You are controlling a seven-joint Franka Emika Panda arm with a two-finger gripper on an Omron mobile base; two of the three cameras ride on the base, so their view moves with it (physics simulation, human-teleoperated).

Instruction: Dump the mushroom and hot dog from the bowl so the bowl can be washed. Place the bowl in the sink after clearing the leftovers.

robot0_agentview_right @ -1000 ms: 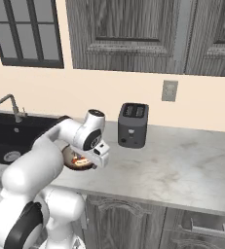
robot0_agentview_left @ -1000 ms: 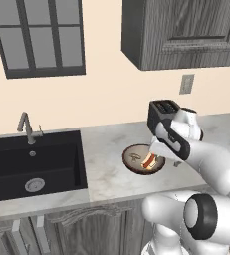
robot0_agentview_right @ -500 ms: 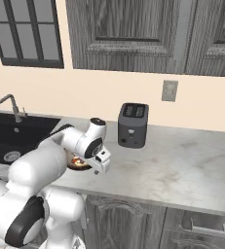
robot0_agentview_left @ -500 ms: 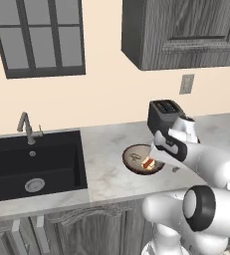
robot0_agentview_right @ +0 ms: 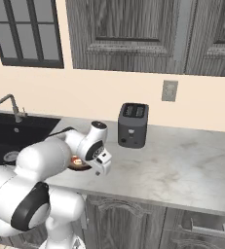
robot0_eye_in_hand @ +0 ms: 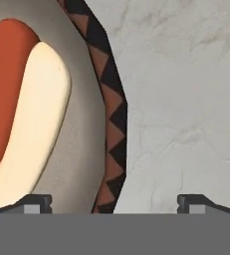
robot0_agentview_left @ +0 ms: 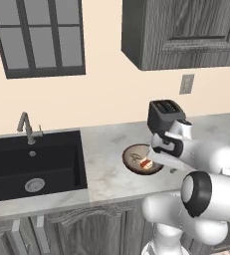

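1. A black two-slot toaster (robot0_agentview_left: 166, 115) stands upright on the marble counter (robot0_agentview_right: 192, 165), close to the back wall.
2. A grey wall outlet (robot0_agentview_right: 169, 91) sits on the cream wall above and to the right of the toaster.
3. Dark grey wood upper cabinets (robot0_agentview_right: 133, 34) hang over the counter.
4. A dark-framed window (robot0_agentview_left: 39, 37) with several panes is set in the wall.
5. Grey wood lower cabinets (robot0_agentview_right: 133, 221) run under the counter, with a drawer handle (robot0_agentview_right: 205, 224) at the right.
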